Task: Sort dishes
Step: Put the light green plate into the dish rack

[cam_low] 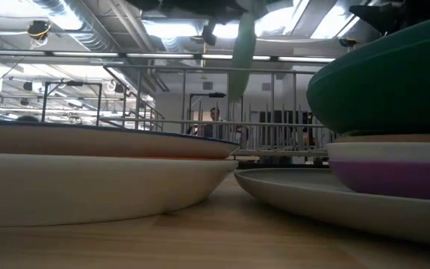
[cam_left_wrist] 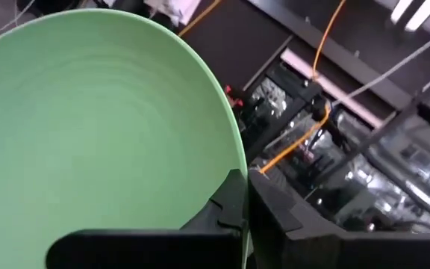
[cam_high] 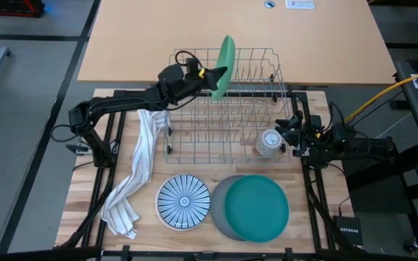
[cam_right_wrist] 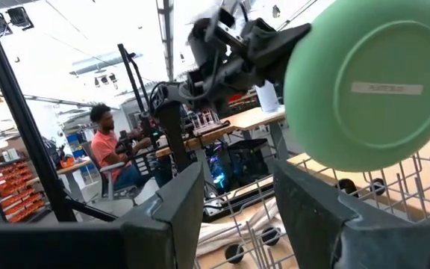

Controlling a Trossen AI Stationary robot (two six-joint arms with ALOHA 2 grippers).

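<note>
A light green plate [cam_high: 225, 61] stands on edge above the far middle part of the wire dish rack [cam_high: 227, 109], with my left gripper [cam_high: 210, 73] shut on it. In the right wrist view its underside [cam_right_wrist: 372, 82] faces the camera. In the low view it shows edge-on [cam_low: 241, 52]. My right gripper [cam_right_wrist: 234, 217] waits open at the rack's right side [cam_high: 290, 135], holding nothing. Near the front edge lie a blue-and-white striped plate [cam_high: 183, 203] and a teal dish [cam_high: 256, 208] on a grey plate [cam_high: 220, 210]. My left gripper pinches the green plate's rim [cam_left_wrist: 234, 175] between its two fingers, one on each face. The fingers [cam_left_wrist: 275, 217] reach in about level from the table's left. The plate stands upright on edge, lifted clear above the rack.
A small clear glass cup [cam_high: 269, 142] sits in the rack's near right corner. A white striped towel [cam_high: 133, 181] lies on the table along the rack's left side. In the low view a purple bowl [cam_low: 394, 175] shows under the teal dish. A person sits beyond the table [cam_right_wrist: 107, 149].
</note>
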